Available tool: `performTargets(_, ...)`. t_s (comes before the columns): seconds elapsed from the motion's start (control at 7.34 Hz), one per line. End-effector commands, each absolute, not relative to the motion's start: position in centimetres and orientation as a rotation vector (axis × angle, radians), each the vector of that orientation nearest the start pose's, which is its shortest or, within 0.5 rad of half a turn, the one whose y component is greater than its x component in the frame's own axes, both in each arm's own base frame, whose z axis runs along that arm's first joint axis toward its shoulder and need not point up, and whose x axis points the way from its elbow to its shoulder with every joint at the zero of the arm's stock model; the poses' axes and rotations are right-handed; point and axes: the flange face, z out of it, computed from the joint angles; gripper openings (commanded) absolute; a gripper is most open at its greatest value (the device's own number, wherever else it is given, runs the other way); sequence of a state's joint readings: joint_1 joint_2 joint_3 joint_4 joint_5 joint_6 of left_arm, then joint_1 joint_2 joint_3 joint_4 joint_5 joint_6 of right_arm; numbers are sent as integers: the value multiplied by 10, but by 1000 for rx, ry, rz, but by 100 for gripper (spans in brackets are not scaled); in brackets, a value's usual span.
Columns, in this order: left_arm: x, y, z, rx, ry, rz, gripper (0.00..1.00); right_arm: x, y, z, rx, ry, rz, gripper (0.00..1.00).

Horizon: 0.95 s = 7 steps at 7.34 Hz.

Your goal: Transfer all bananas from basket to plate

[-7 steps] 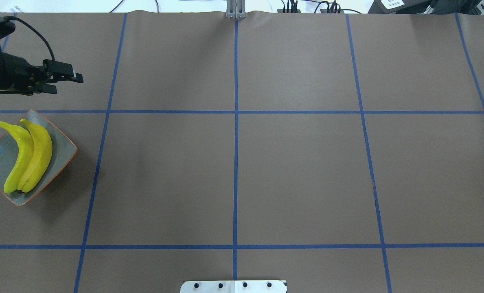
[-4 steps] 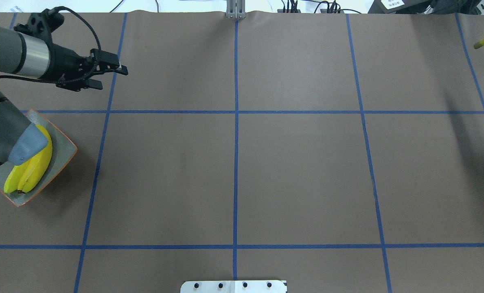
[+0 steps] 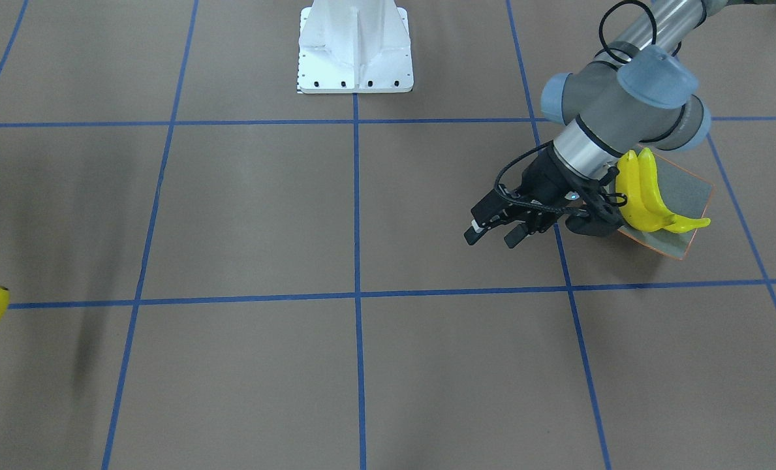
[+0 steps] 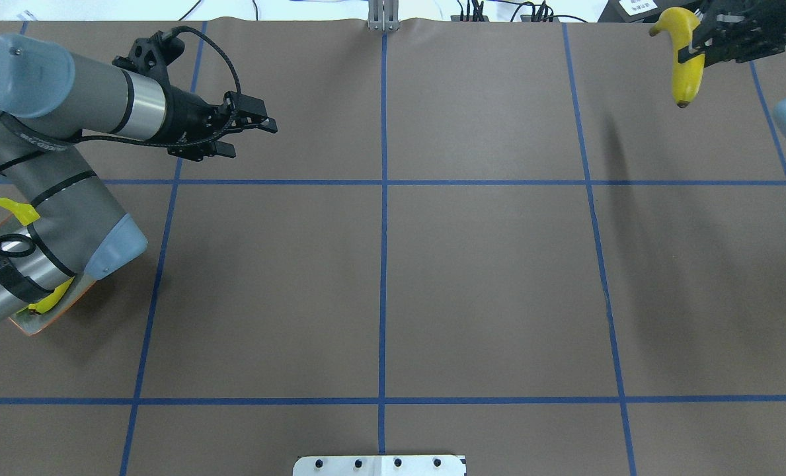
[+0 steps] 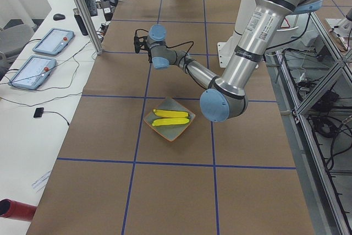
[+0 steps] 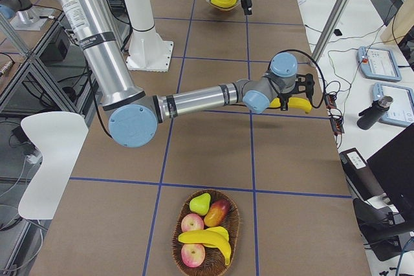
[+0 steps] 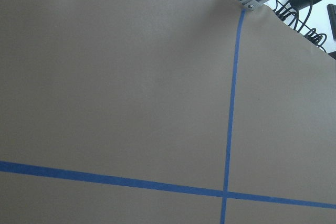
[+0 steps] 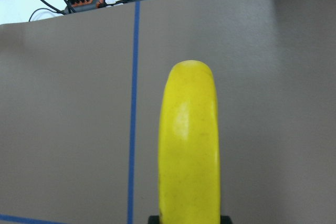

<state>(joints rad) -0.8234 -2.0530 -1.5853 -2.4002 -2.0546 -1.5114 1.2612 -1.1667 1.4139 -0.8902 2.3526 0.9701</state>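
Right end effector point(image 4: 695, 45): clenched on banana point(image 4: 685, 76), held clear above table point(image 4: 485, 277) at far right, banana hanging tip-down.
Left end effector point(image 4: 254, 140): fingers parted, empty, hovering above table.
Plate point(image 3: 686, 188): on table at robot's left, partly under left arm in overhead view; two bananas point(image 5: 171, 113) side by side on it.
Basket point(image 6: 175, 240): at table's right end; basket banana point(image 6: 208, 236) lies among other fruit.

No text legible. Printing on left arm's black band point(image 4: 30, 141) and white label point(image 4: 637, 5): too small to read.
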Motion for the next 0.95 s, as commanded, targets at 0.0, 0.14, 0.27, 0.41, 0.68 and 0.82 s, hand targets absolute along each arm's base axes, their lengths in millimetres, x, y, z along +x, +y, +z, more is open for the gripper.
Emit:
performTargets(0.0, 409, -525, 242, 167, 1397, -347, 100, -194, -632, 378, 260, -1275, 356, 0)
performTargets(0.14, 415, -521, 224, 136, 1431, -369, 100, -228, -614, 366, 268, -1371, 382, 0)
performTargets(0.27, 422, -516, 206, 100, 1479, -392, 100, -267, -592, 352, 241, -1468, 407, 0)
performTargets(0.41, 427, -509, 191, 107, 1542, -441, 100, -298, -572, 334, 204, -1584, 449, 0)
performTargets(0.68, 443, -495, 176, 125, 1615, -467, 100, -313, -547, 320, 126, -1751, 490, 0)
performTargets(0.82, 442, -494, 165, 110, 1642, -478, 100, -314, -537, 317, 90, -1819, 485, 0)
